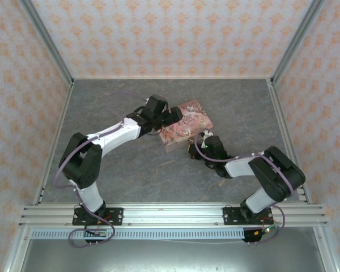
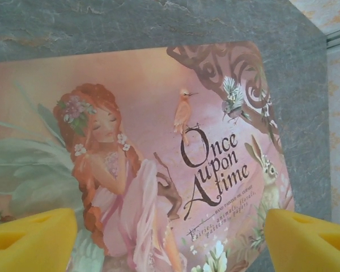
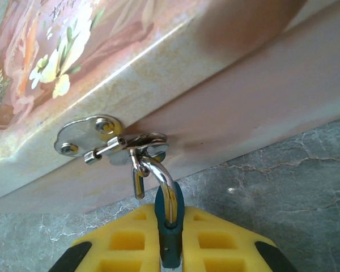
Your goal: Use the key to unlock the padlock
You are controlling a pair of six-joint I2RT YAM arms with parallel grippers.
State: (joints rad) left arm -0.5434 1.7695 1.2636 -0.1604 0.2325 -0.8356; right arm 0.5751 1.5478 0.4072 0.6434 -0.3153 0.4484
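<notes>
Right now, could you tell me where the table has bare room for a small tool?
The table is bare along the back wall beyond the tin, at the right between tin and side wall, and between the tin and the near rail. Crowded at the tin: the left gripper hangs over its lid, the right gripper clamps the padlock at its near side.

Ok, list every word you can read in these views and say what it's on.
"Once upon A time": large dark lettering on the lid of the pink illustrated rectangular tin.
Small curved line under that title: too small to read.
Lid lettering in the right wrist view: too blurred.
</notes>
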